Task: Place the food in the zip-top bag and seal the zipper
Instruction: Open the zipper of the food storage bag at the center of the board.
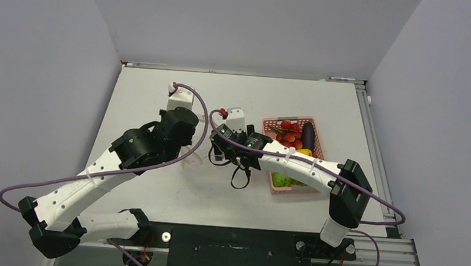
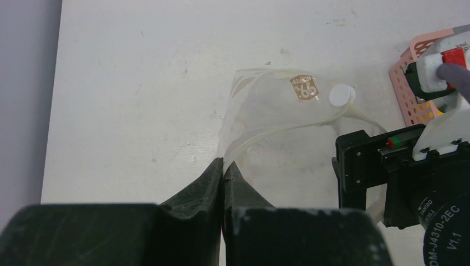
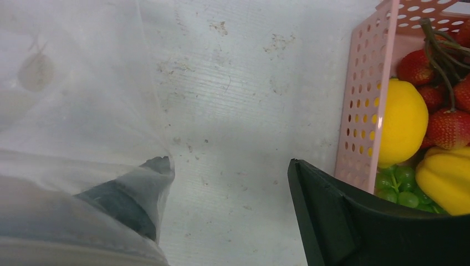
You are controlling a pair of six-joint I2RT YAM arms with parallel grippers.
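Observation:
The clear zip-top bag [image 2: 277, 105] hangs from my left gripper above the table with its mouth held apart, and the whitish zipper [image 2: 260, 136] arcs across it. My left gripper [image 2: 223, 166] is shut on the bag's mouth edge. My right gripper [image 3: 226, 162] is open. Its left finger [image 3: 130, 194] is inside the bag under the film, and its right finger [image 3: 332, 221] is outside, beside the basket. The food sits in the pink basket [image 3: 363, 100]: a lemon [image 3: 402, 122], strawberries [image 3: 446, 127], a yellow pepper [image 3: 449, 177], green grapes [image 3: 402, 188] and a dark eggplant [image 1: 308, 135].
The pink basket [image 1: 270, 120] stands right of centre, just beyond my right gripper [image 1: 219, 152]. Purple cables loop over both arms. Grey walls close the table on three sides, with a metal rail [image 1: 370, 136] along the right edge.

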